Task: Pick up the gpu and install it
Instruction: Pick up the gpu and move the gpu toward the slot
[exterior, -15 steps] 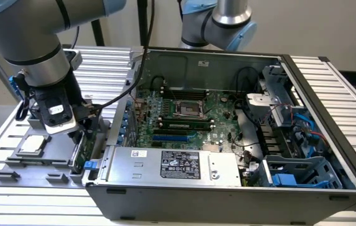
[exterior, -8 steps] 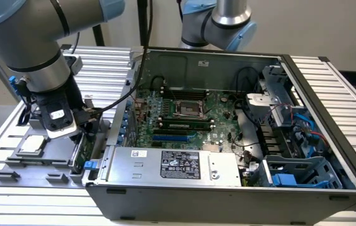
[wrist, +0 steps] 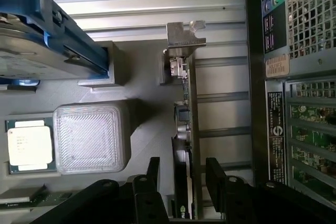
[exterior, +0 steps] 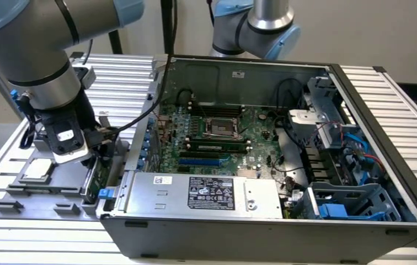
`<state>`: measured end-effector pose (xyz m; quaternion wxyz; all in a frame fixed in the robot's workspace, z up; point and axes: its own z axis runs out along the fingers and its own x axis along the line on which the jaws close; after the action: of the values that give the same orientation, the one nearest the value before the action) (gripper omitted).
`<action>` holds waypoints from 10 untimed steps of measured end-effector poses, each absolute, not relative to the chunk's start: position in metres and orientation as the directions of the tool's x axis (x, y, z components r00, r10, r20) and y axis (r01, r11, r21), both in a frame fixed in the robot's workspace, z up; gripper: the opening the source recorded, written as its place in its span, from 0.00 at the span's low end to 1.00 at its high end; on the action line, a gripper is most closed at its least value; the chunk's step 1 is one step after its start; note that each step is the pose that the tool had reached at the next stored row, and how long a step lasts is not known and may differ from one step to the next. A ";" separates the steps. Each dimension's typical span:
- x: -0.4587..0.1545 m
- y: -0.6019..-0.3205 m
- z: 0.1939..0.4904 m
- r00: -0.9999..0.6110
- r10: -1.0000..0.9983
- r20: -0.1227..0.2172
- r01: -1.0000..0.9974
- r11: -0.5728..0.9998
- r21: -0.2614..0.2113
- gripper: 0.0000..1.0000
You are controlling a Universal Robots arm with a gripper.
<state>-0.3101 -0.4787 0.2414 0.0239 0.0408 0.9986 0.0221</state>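
Gripper [wrist: 183, 163] spread wide astride upright gpu [wrist: 185, 121]; should centre on card edge, well below bracket [wrist: 184, 38], and squeeze squarely.

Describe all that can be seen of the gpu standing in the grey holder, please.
The gpu is a thin flat card standing on edge in a slot of the grey holder, beside the computer case. A silver metal bracket closes one end; small parts show along its upper edge. The open gripper straddles its middle, one finger on each side; whether they touch it cannot be told.
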 end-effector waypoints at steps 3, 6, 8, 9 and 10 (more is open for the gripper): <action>-0.310 -0.479 0.241 -0.995 0.082 -0.048 0.080 0.996 0.046 0.48; -0.311 -0.479 0.240 -0.995 0.082 -0.052 0.080 0.996 0.047 0.48; -0.311 -0.479 0.239 -0.995 0.082 -0.054 0.080 0.996 0.047 0.46; -0.311 -0.479 0.239 -0.995 0.082 -0.055 0.080 0.996 0.047 0.46; -0.311 -0.479 0.238 -0.995 0.082 -0.056 0.080 0.996 0.047 0.39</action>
<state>-0.3106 -0.4787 0.2384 0.0289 0.0407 0.9985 0.0223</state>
